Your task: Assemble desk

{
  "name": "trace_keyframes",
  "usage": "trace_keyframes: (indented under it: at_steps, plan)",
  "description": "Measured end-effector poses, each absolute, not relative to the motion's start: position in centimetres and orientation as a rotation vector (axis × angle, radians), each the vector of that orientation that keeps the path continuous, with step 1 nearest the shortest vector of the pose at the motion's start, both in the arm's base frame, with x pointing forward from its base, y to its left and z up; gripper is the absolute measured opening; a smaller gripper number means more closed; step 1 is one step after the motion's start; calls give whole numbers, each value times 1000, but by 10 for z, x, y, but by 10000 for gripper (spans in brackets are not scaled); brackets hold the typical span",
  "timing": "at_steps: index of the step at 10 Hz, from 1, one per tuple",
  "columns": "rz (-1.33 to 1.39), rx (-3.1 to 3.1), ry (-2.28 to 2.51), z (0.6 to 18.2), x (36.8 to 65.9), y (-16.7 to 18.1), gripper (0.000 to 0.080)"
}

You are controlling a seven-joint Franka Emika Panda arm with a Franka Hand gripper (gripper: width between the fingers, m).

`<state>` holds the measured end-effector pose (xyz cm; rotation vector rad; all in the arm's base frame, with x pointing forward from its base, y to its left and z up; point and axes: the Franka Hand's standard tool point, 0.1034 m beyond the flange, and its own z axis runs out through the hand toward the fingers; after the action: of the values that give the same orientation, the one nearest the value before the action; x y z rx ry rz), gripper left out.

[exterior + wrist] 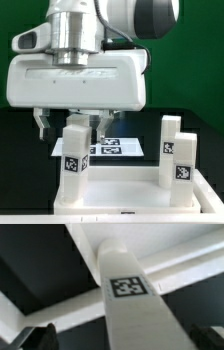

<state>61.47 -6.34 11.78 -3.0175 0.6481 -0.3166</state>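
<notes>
Black table [20, 165], desk leg [74, 160] upright beneath open hand [72, 124], untouched

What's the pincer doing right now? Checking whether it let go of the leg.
Pincer: open, fingers either side of the upright leg, not gripping it.

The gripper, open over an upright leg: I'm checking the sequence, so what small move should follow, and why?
Probably lift the gripper straight up. Its jaws stand apart on either side of the near leg, which stands upright in the tabletop, so it looks released. Rising first should avoid knocking that leg before going elsewhere. The other legs also stand upright.
</notes>
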Motion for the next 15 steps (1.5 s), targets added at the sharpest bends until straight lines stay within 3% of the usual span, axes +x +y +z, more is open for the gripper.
trace_keyframes:
  at_steps: [2,4,6,7,8,13,15]
  plan:
    - [-87,-2974,656,127,623,-60,649]
    - [-170,-2974,695,125,630,-60,649]
    - [-167,-2941,810,125,631,-60,425]
    - [-162,-2916,890,125,631,-60,425]
    - [-156,-2868,1019,125,631,-61,290]
    - [-31,-2294,1921,122,631,-61,287]
    - [10,-2187,2039,122,632,-58,287]
